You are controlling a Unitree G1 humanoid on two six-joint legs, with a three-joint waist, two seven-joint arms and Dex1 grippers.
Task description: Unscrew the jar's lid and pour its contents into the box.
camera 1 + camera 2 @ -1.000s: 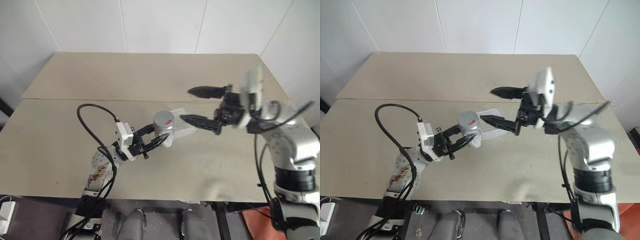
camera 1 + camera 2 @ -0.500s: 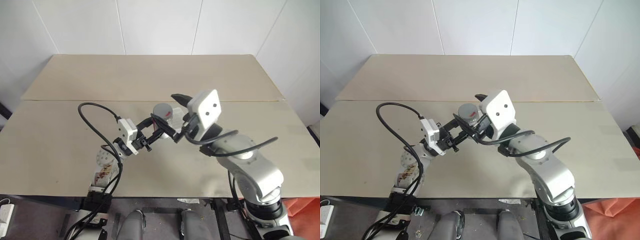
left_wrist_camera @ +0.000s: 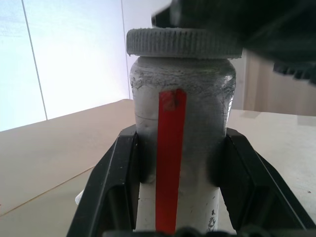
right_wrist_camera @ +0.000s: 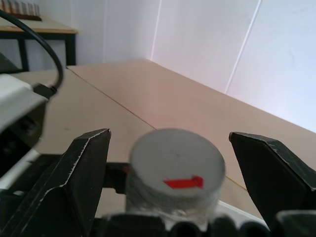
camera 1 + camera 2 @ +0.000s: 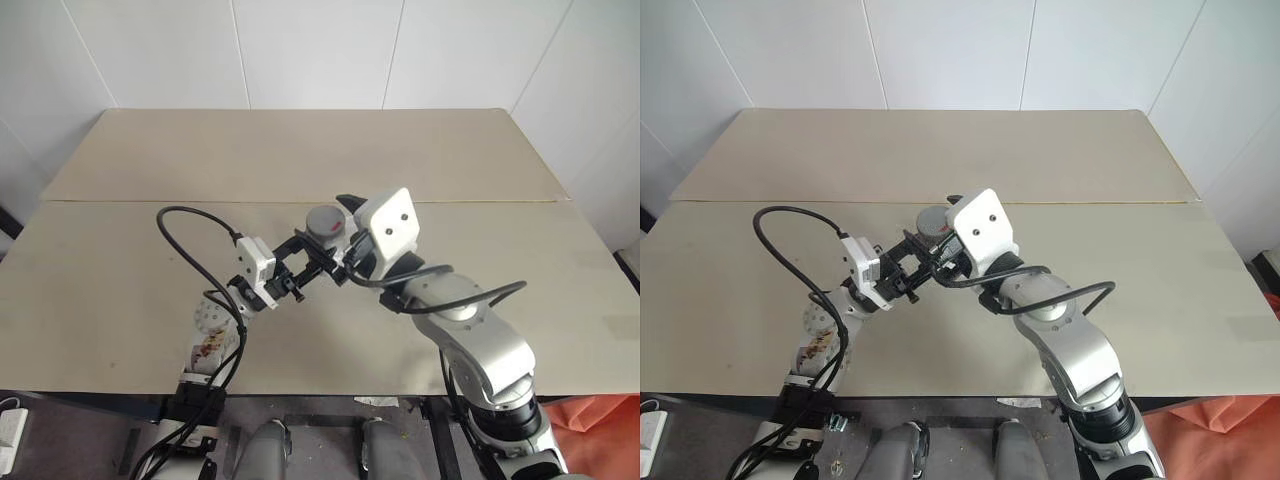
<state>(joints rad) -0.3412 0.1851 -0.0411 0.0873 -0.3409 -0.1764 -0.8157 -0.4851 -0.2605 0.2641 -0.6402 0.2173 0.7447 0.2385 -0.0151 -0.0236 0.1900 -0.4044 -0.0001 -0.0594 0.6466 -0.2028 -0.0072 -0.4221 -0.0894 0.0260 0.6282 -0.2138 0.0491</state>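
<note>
The jar (image 3: 181,143) sits clamped in the left gripper (image 3: 182,168); the right gripper (image 4: 173,163), spread wide astride the lid (image 4: 177,163), could close off-centre and knock the jar askew.

Upright jar (image 3: 180,163), grey lid (image 4: 176,165) still on.

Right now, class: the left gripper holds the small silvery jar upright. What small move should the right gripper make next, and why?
Probably close the right gripper on the round grey lid. Its black fingers stand open on either side of the lid, apart from it, while the left gripper clamps the silvery jar with the lid still on.
</note>
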